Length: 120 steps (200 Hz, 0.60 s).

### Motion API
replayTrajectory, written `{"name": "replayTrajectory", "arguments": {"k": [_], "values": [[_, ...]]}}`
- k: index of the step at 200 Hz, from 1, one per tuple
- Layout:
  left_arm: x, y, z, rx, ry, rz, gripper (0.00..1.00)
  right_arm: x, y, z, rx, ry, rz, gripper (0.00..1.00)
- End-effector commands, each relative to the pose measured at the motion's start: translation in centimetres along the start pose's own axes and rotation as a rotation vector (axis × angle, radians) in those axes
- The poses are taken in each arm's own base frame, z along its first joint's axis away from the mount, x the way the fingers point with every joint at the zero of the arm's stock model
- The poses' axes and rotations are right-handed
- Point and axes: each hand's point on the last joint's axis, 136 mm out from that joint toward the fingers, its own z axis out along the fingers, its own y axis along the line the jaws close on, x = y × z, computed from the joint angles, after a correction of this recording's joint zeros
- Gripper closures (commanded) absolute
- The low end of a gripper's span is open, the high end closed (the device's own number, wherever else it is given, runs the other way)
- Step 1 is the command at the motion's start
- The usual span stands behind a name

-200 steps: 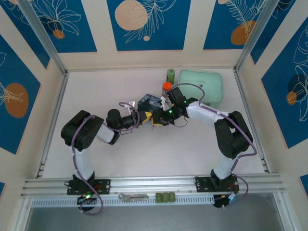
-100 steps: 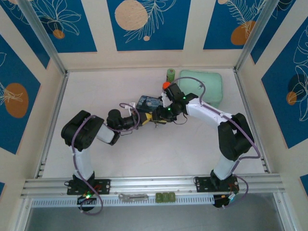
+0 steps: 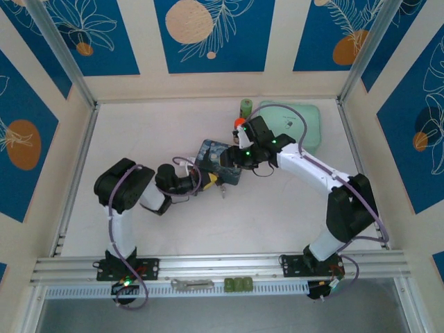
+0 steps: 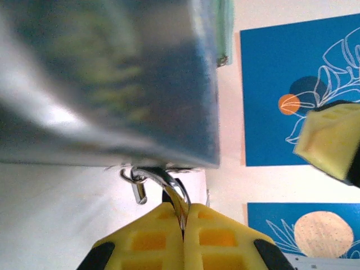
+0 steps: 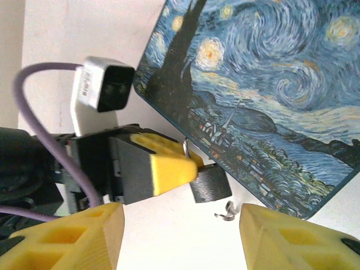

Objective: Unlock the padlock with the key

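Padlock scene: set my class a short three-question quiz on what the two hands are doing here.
1. True or false: the right hand is shut on the padlock.
2. What does the left hand pinch? A) the padlock's shackle B) a spoon C) a sponge
3. Fill in: the padlock sits at the edge of the ____.
Key: 1 false, its fingers stand open; 2 A; 3 painted box.

Bright, even light from above leaves only faint, soft shadows on the table (image 3: 277,208). In the left wrist view the box (image 4: 112,79) is a close blur with a white glare streak, while the right wrist view is sharp on the padlock (image 5: 209,183).
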Motion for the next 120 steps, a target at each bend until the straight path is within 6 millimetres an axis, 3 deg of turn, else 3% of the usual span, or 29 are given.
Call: {"name": "replayTrajectory", "arguments": {"k": [1,21,75,92,120], "values": [[0.3,0.5,-0.2,-0.004,-0.011,0.036,1.0,-0.1,0.0,-1.0,-0.004,-0.051,0.014,0.44],[0.2,1.0,-0.4,-0.022,-0.031,0.029,1.0,0.0,0.2,-1.6,0.007,-0.078,-0.006,0.44],[-0.1,2.6,-3.2,-0.088,-0.121,-0.018,0.45,2.2,-0.1,-0.7,0.206,-0.084,-0.154,0.44],[-0.6,2.7,-4.0,-0.096,-0.15,-0.028,0.38,2.7,0.2,0.1,0.233,-0.077,-0.181,0.44],[-2.5,1.8,-5.3,-0.077,-0.212,-0.028,0.38,3.5,0.7,2.0,0.293,-0.065,-0.214,0.44]]}}
